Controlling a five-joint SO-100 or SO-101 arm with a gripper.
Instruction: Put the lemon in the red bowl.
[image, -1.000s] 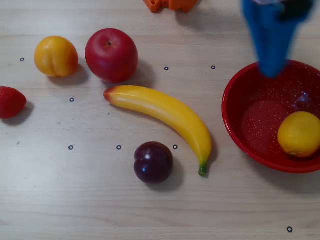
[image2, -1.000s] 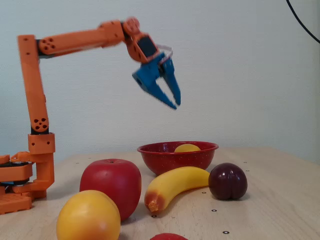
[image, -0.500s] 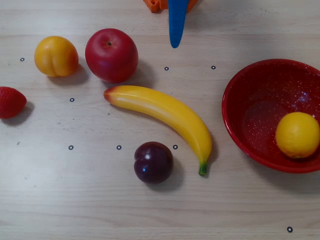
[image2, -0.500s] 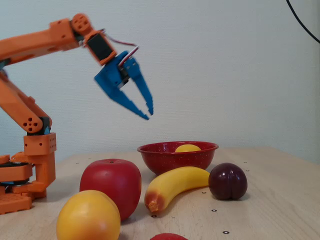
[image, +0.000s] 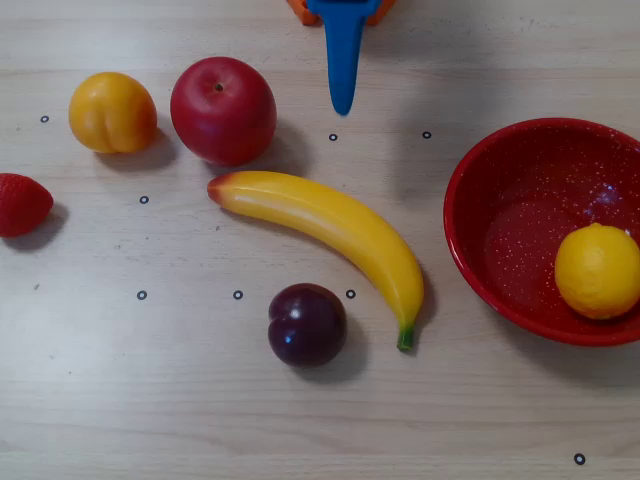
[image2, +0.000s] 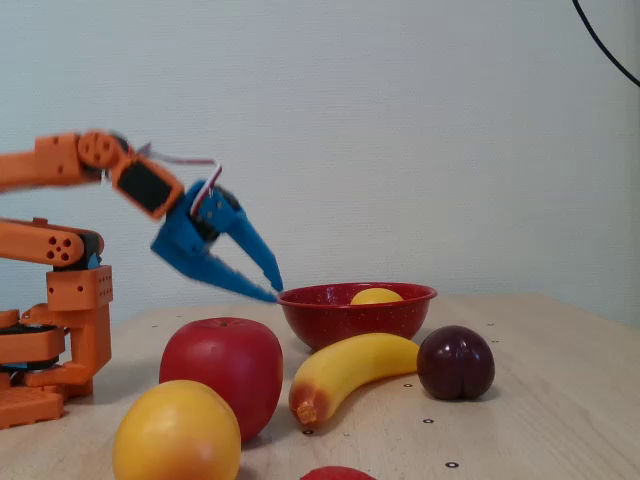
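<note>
claw (image2: 270, 283) is blue, jaws spread apart, nothing between them, held in the air on the orange arm (image2: 60, 165) and tipped down toward the table. in the overhead view only a blue finger shows (image: 342, 60), poking in from the top edge, above the table gap between the apple and the bowl.

lemon (image: 598, 271) sits inside the red bowl (image: 480, 235), resting low against the right side of the basin in the overhead view. in the fixed view just its yellow top peeks over the rim (image2: 376, 295) of the bowl (image2: 330, 315). nothing is touching it.

key relation: lemon lies well apart from the claw, off to the right and lower in the overhead view, with the bowl's near wall between them. claw tips look close to the bowl's left rim in the fixed view, but the overhead view shows clear table between, so that is just depth overlap. lemon's long axis is hard to tell, reads nearly round from above, small nub toward top.

judgement: task looks done, lemon in bowl, claw empty. next move would only need the arm to go home, no grasp called for.

other stuff untouched: apple (image: 222, 109), banana (image: 330, 230), plum (image: 307, 324), peach (image: 112, 112), strawberry (image: 20, 204).
</note>
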